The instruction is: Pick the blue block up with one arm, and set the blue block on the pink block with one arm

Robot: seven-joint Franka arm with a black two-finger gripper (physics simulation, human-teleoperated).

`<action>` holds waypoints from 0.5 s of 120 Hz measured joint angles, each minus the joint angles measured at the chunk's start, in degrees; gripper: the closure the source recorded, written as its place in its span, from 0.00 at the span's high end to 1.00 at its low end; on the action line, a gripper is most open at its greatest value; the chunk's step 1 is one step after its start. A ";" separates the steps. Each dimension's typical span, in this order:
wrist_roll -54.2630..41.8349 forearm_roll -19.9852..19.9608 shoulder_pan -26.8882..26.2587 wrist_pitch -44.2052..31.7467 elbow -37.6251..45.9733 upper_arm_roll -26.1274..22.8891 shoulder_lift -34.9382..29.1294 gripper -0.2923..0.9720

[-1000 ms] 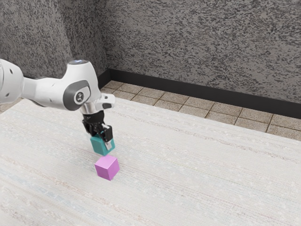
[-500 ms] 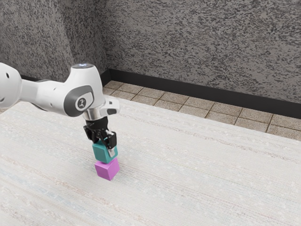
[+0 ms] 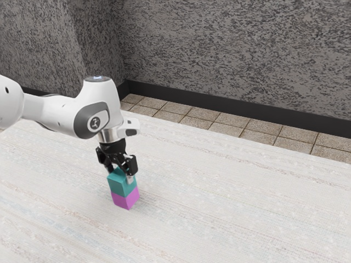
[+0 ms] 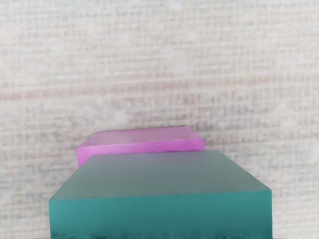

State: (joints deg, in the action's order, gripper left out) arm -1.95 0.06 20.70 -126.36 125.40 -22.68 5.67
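- Two blocks in one stack: blue block [image 3: 119, 181] sits directly on top of pink block [image 3: 125, 198], faces touching.
- Pink block rests on the pale surface [image 3: 230, 208].
- End effector [image 3: 123, 171] directly above pink block, pointing down, black fingers clamped on blue block's upper part from two sides.
- White arm [image 3: 55, 112] comes in from the exterior view's left of pink block.
- Wrist view: blue block [image 4: 159, 194] close under the hand; a strip of pink block [image 4: 139, 139] shows past its far edge, surface [image 4: 159, 59] beyond.
- Tiled floor [image 3: 247, 129] and rough grey wall [image 3: 230, 49] well behind pink block.
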 joint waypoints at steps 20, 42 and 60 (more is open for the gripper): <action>0.14 1.19 0.10 1.53 -0.97 0.00 -5.26 0.73; -0.31 2.80 -0.68 8.72 -18.77 0.13 -5.18 0.75; -0.60 3.42 -6.40 17.47 -35.62 7.71 -2.24 0.76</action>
State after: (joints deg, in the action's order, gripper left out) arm -2.55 3.48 14.30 -108.89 89.78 -14.97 3.42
